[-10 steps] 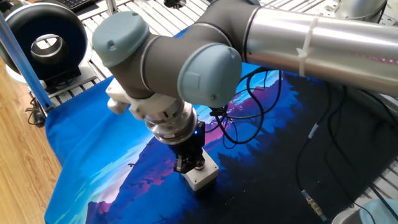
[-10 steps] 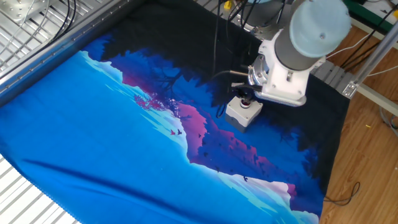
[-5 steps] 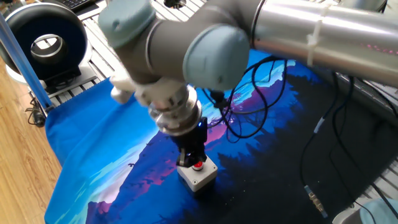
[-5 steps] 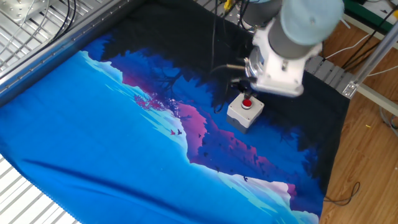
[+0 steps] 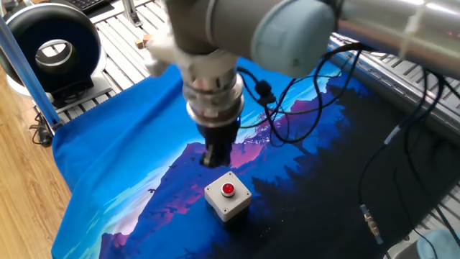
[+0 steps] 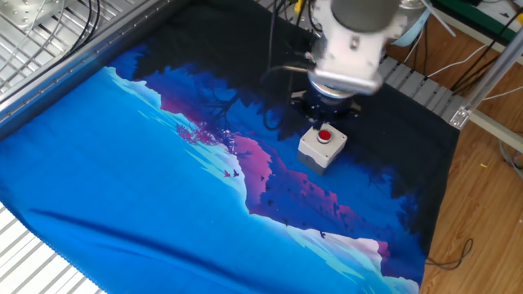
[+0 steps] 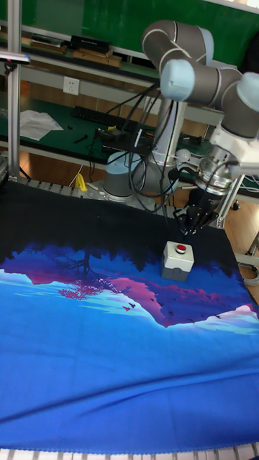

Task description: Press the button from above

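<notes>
The button (image 5: 228,189) is a small red dome set in the top of a light-grey square box (image 5: 226,205) on the printed cloth. It is uncovered in every view: button (image 6: 324,135), button (image 7: 181,249). My gripper (image 5: 213,160) points downward and hangs above the box, offset toward its far-left side with a clear gap of air between them. In the tall fixed view the gripper (image 7: 193,224) hovers just above and a little to the right of the box (image 7: 177,264). Its dark fingers read as one block, so no gap or contact between the tips shows.
A blue and purple landscape cloth (image 5: 122,165) covers the table. Black cables (image 5: 287,122) loop from the wrist over the cloth behind the box. A black ring-shaped device (image 5: 50,47) stands at the far left on the slatted table, beside a blue post (image 5: 25,65).
The gripper has lifted off the button and drawn up and back from the box. The red button, covered a second ago, is now in plain sight. The box has not shifted.
</notes>
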Controlling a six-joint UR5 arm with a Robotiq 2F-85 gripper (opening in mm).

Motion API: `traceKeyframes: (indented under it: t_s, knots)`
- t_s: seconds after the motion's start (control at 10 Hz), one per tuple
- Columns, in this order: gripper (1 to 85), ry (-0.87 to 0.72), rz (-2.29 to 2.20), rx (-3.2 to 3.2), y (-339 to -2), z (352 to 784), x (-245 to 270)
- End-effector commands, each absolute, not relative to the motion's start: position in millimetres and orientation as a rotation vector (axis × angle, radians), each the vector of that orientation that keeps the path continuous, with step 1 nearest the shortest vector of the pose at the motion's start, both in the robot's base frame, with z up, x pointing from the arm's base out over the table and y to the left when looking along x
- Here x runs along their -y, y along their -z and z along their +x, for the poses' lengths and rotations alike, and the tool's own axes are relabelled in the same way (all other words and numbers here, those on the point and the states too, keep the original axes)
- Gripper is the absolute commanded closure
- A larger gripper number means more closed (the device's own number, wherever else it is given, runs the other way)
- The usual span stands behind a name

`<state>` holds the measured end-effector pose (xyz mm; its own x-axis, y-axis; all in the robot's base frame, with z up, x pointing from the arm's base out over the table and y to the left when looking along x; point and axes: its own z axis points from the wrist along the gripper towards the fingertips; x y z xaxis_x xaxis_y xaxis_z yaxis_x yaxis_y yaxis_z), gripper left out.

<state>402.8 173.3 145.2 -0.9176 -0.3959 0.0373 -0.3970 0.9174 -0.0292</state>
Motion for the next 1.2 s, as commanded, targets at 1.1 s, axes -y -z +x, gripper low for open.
traceKeyframes:
  t_s: [1.1]
  knots:
    - [84.7,0.027,0.088,3.542,-157.8,514.7,-133.6]
